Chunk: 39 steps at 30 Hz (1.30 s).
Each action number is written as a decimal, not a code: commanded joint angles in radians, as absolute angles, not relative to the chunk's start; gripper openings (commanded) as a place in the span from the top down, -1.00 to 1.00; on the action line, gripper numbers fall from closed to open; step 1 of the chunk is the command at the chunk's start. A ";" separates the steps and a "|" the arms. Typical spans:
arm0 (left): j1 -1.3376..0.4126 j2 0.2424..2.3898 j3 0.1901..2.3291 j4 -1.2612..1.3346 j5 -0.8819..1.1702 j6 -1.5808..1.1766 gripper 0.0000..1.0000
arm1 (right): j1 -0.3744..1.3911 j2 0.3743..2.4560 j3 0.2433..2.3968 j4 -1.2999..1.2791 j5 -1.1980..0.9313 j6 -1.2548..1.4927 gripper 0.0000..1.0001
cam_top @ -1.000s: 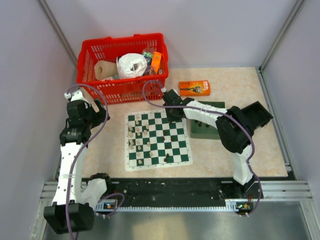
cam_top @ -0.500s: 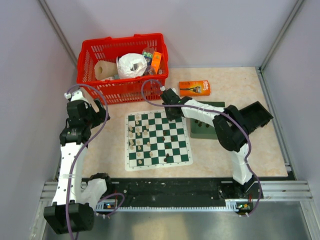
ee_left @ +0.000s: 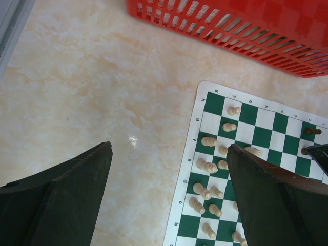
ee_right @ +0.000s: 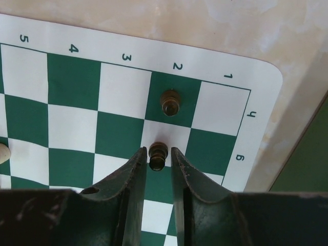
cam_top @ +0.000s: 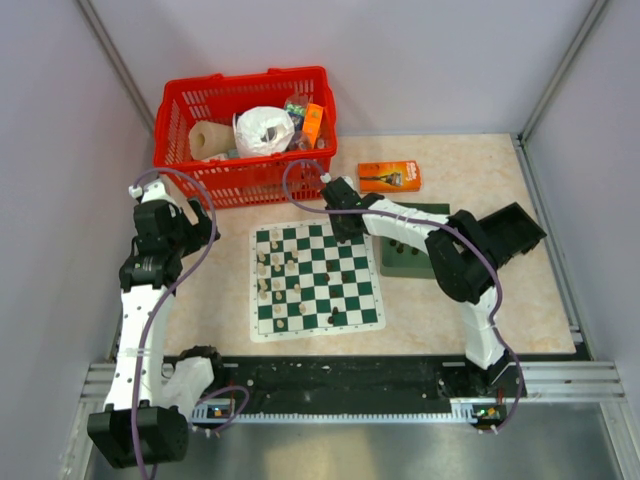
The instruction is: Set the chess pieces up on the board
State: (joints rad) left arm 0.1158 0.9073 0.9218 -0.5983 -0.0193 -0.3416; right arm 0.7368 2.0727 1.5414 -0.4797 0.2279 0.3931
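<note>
The right gripper (ee_right: 158, 152) has just slackened narrowly off a dark pawn (ee_right: 157, 156) standing at the board's (ee_right: 72, 77) one o'clock corner, probably placed; the left gripper (ee_left: 170, 147) hangs wide.

The counter (cam_top: 480, 310) carries the board (cam_top: 352, 298) beneath the right gripper (cam_top: 338, 228), a red basket (cam_top: 250, 182) beyond, orange box (cam_top: 389, 176) and green tray (cam_top: 400, 268) rightward.

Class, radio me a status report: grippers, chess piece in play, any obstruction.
Left gripper open, empty. Right gripper: jaws flank a dark pawn standing on the board; grip unclear. Another dark pawn close ahead, not touching.
</note>
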 commanded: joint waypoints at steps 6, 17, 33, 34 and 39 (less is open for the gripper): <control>0.115 0.890 0.919 -0.560 -0.018 -0.345 -0.97 | 0.736 2.047 1.594 -0.476 0.215 0.374 0.39; 0.117 0.887 0.919 -0.560 -0.018 -0.347 -0.98 | 0.796 1.890 1.505 -0.476 0.199 0.394 0.27; 0.117 0.885 0.919 -0.560 -0.017 -0.347 -0.97 | 0.861 1.968 1.462 -0.462 0.112 0.468 0.29; 0.117 0.885 0.919 -0.561 -0.017 -0.345 -0.98 | 0.861 1.974 1.462 -0.465 0.120 0.468 0.29; 0.117 0.884 0.919 -0.560 -0.015 -0.347 -0.98 | 0.862 1.990 1.460 -0.469 0.123 0.479 0.29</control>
